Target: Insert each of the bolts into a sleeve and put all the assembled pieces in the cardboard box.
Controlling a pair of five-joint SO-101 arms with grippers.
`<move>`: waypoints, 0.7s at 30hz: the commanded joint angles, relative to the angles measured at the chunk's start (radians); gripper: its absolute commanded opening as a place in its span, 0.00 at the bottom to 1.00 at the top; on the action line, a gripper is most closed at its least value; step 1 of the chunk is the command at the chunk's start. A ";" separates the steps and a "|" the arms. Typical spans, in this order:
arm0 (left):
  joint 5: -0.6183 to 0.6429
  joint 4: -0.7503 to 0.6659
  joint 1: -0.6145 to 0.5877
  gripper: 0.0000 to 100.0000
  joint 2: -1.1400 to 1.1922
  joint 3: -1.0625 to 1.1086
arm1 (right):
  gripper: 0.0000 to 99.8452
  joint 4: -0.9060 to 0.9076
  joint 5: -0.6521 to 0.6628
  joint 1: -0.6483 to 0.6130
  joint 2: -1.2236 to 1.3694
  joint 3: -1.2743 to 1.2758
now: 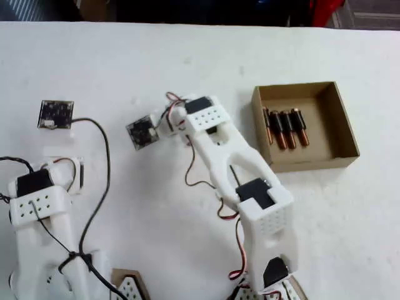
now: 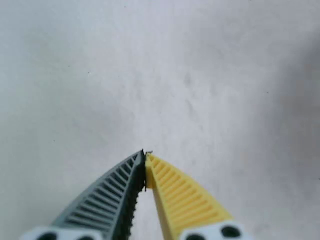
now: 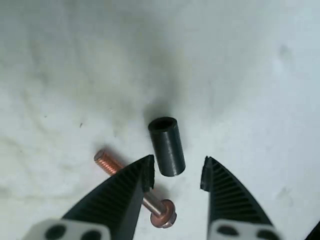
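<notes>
Sleeve: a black sleeve (image 3: 167,146) lies on its side on the white desk (image 3: 250,75), its open bore showing at the far end.
Bolt: a copper bolt (image 3: 107,163) lies on the desk just beside the sleeve and at an angle to it. It is not inserted. Its shank passes beneath one finger, with the threaded end and the flanged head showing on either side.
Right tool: the right tool (image 3: 177,172) is wide open and grips nothing. The sleeve's near end sits between its fingertips.
Left tool: the left tool (image 2: 145,156) has its grey and yellow fingers closed tip to tip with nothing between them, over bare desk.
Box: the cardboard box (image 1: 294,87) stands on the desk, well apart from the left arm (image 1: 37,206) and close beside the right arm (image 1: 237,169).
Assembled pieces: four assembled pieces (image 1: 285,129) lie side by side inside the box, toward the wall nearest the right arm.
</notes>
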 commanded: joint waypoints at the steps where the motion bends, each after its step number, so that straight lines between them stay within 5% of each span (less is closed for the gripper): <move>1: 0.006 -0.034 -0.010 0.02 -0.035 -0.003 | 0.15 -0.024 0.034 -0.008 -0.012 0.005; 21: 0.006 -0.034 -0.008 0.02 -0.033 -0.003 | 0.15 -0.208 0.035 -0.008 0.116 0.038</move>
